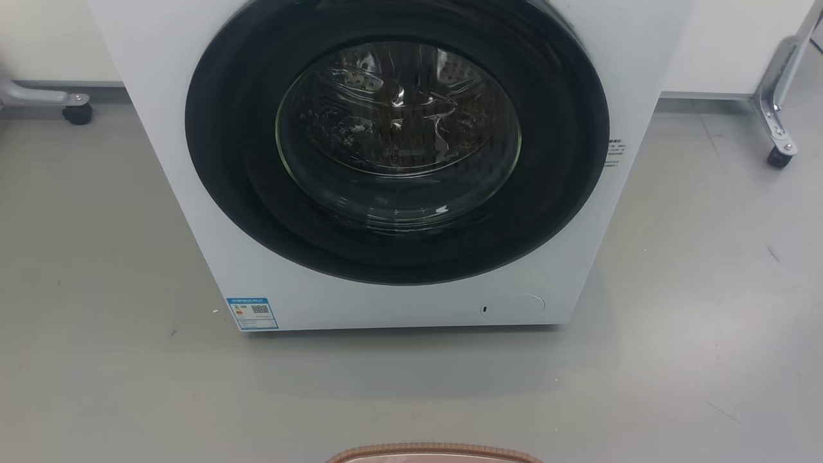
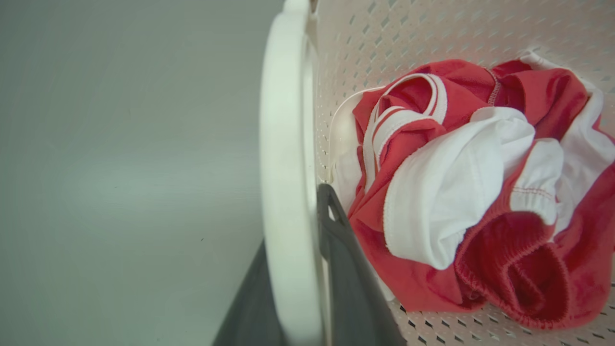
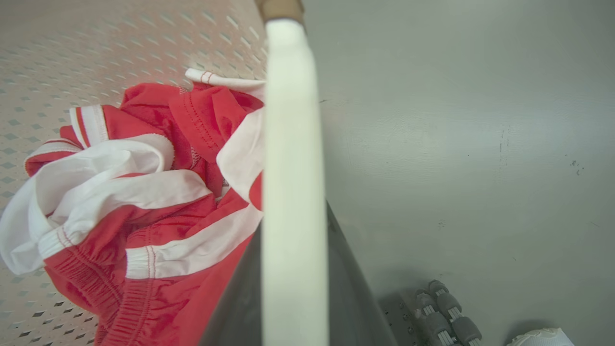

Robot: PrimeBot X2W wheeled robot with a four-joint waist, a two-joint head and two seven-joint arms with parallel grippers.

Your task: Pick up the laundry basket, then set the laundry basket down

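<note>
I face a large white front-loading washing machine (image 1: 398,302). The cream-white perforated plastic laundry basket (image 1: 434,453) lies before it, at my head view's lower edge, holding red-and-white garments (image 2: 456,192). I judge it light and stiff-rimmed. Hold by the white side handles (image 2: 286,144): the jaws of the left gripper (image 2: 295,226) and right gripper (image 3: 294,221) each pinch one.

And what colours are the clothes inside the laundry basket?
The clothes are red with white bands; the left wrist view shows them best.

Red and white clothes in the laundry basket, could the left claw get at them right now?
Probably not yet. The left claw straddles the white handle of the laundry basket, apparently clamped. The clothes lie uncovered beside its inner finger, so letting go should free it.
</note>
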